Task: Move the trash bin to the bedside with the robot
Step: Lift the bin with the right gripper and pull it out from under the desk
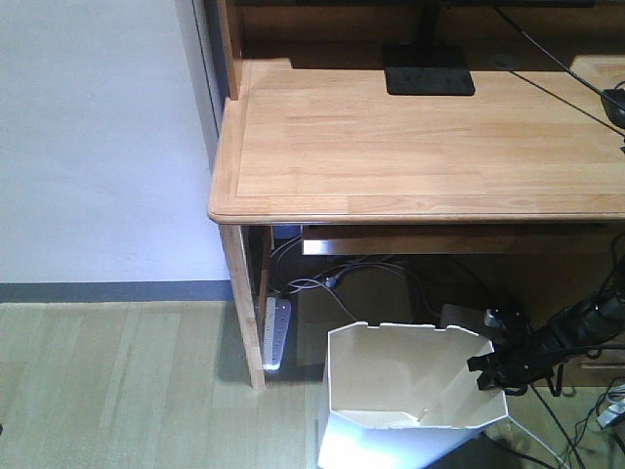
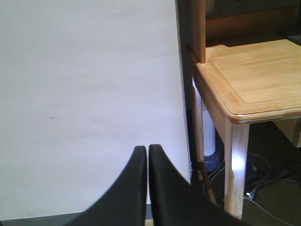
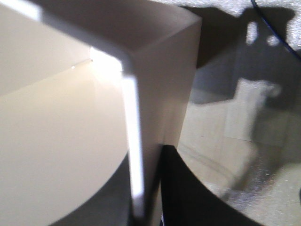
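The white plastic trash bin [image 1: 386,445], with faceted walls tapering toward its base, should handle light and fairly stiff. Its thin walls may flex, though, and the smooth plastic could slip under a pinch. The upper rim near a corner fold, where the sheet is stiffest, looks the best place to hold. It hangs tilted from the right gripper with a notched rim and nothing visible inside.

The right gripper [image 1: 488,369] has its jaws narrowed onto that rim wall, one finger inside the bin and one outside, the wall filling the gap between them. The bin's body lies below these jaws, just in front of the light wooden desk [image 1: 410,147].

The left gripper [image 2: 146,148] has its jaws almost touching and holds nothing; a white wall [image 2: 84,70] lies ahead of them. No bed is in view.
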You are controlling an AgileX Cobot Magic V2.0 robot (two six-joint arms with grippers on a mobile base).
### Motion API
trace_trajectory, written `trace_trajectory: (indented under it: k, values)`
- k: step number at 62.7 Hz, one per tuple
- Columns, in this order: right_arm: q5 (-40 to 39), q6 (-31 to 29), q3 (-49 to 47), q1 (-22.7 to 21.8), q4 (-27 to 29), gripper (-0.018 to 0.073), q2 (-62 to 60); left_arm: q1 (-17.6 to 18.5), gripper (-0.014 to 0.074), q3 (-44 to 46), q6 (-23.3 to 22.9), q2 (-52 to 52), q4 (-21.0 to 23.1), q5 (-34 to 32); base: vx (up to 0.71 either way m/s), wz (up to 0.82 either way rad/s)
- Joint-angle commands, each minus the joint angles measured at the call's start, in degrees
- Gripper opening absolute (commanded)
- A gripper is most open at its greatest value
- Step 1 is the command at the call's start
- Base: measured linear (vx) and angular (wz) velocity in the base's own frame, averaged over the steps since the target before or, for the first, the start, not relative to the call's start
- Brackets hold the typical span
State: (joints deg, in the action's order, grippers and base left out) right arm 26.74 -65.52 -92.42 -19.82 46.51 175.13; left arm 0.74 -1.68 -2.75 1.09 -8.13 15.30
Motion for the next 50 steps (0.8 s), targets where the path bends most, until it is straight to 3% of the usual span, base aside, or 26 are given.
trace_trajectory:
  k: [1, 9, 14, 50]
  values:
    - [7.1, -5.0, 4.3, 0.0, 7.0, -0.0006, -8.3, 0.4, -0.0006, -1.6, -0.5, 0.5, 0.1, -4.2, 0.0, 0.0]
    - [5.6, -13.0, 11.6, 0.0, 12.7, -0.0006, -14.3, 0.4, -0.0006, -1.6, -0.5, 0.5, 0.1, -4.2, 0.0, 0.0]
    - [5.7, -15.0, 15.9, 0.1, 14.4, -0.0006, -17.9, 0.4, -0.0006, -1.6, -0.5, 0.5, 0.1, -4.2, 0.0, 0.0]
    - [4.9, -18.5, 42.7, 0.1, 14.7, -0.0006, -50.5, 0.4, -0.0006, -1.6, -0.5, 0.5, 0.1, -4.2, 0.0, 0.0]
